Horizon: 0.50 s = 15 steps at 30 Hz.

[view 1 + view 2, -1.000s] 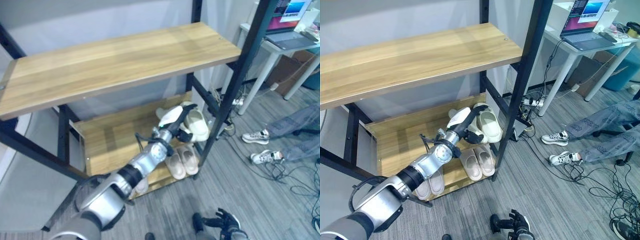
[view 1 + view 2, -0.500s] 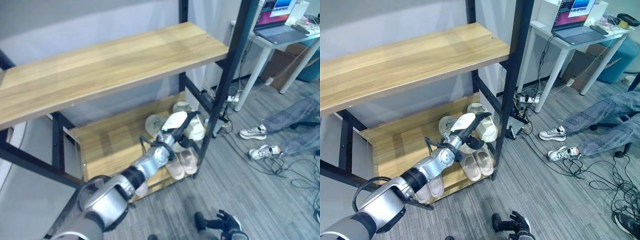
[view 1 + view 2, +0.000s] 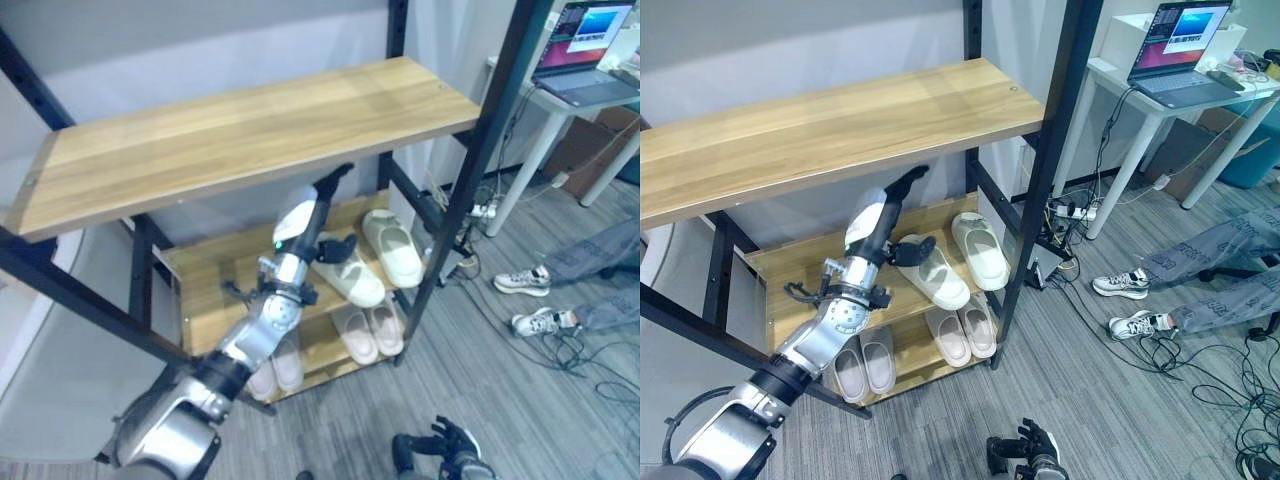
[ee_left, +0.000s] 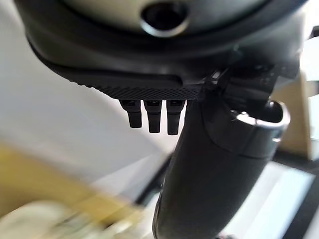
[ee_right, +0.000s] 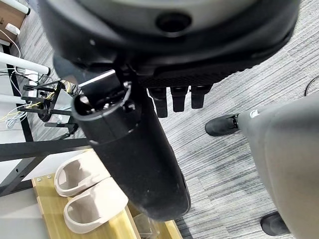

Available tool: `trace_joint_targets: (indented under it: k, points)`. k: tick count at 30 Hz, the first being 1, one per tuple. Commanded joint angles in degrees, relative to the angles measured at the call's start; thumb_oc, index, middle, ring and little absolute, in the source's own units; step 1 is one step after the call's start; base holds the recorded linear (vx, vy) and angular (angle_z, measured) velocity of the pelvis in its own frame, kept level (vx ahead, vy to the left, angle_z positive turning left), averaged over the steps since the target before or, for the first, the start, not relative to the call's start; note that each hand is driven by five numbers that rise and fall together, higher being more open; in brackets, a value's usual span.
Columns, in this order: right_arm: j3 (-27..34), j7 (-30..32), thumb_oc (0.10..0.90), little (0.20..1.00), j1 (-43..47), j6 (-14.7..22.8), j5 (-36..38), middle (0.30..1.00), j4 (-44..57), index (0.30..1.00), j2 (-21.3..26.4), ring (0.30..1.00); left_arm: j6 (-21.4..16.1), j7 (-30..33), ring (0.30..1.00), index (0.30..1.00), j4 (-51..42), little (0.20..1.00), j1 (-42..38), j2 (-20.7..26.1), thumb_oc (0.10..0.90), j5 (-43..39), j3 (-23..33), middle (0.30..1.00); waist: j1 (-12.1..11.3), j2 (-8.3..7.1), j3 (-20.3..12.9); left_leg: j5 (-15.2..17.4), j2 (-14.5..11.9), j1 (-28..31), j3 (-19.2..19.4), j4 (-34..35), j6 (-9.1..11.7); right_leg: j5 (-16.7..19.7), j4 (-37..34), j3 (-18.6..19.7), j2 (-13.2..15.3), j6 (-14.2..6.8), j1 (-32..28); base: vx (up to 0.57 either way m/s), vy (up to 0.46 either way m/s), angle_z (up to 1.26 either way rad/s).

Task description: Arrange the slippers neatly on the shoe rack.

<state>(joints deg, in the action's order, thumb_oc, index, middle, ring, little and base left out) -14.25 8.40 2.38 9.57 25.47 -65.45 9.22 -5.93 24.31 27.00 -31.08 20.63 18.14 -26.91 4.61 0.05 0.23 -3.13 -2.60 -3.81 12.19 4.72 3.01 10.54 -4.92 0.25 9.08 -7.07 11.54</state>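
At the centre of the left eye view, the left hand (image 3: 305, 213) is raised between the top shelf (image 3: 240, 130) and the middle shelf (image 3: 215, 285) of the shoe rack (image 3: 1025, 215), fingers (image 3: 333, 178) stretched straight and holding nothing. Just right of its thumb, two cream slippers (image 3: 352, 277) lie on the middle shelf, apparently no longer touched. Two pink pairs (image 3: 958, 334) sit on the bottom shelf below. The right hand (image 3: 1032, 449) hangs at the bottom edge over the floor (image 3: 1160, 400), fingers loosely spread. A person's legs (image 3: 1210, 270) lie at far right.
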Motion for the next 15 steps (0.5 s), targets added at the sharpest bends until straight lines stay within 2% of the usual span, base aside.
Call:
trace_joint_targets:
  k: [1,12,15]
  points:
    - [0.4,0.6,0.800,0.900,2.2,1.5,0.2,0.900,0.4,0.900,0.6,0.900,-1.4,2.1,0.900,0.900,6.2,0.900,-7.7,-2.8,0.800,-3.1,4.1,0.900,-0.5,1.33,-0.4,4.5,1.3,-1.1,-5.7,0.3,-1.1,-7.7,0.6,-6.0,-3.8,-0.5,-2.5,0.00,0.000,0.00]
    - [-0.3,0.9,0.800,0.900,2.8,0.4,-0.4,0.900,1.4,0.900,1.4,0.900,2.8,1.2,0.900,0.900,18.6,0.900,-10.4,-5.5,0.800,-5.4,3.3,0.900,-0.1,1.34,0.1,4.4,1.2,-1.8,-5.5,0.3,-1.2,-7.6,0.5,-5.7,-3.8,-0.4,-1.9,0.00,0.000,0.00]
    - [-0.4,1.1,0.800,0.900,3.0,0.2,-0.4,0.900,1.6,0.900,1.6,0.900,3.0,0.2,0.900,0.900,18.6,0.900,-10.7,-6.3,0.800,-7.0,3.2,0.900,-0.2,1.48,0.3,4.4,1.3,-1.8,-5.5,0.3,-1.2,-7.7,0.6,-5.7,-3.8,-0.4,-1.9,0.00,0.000,0.00]
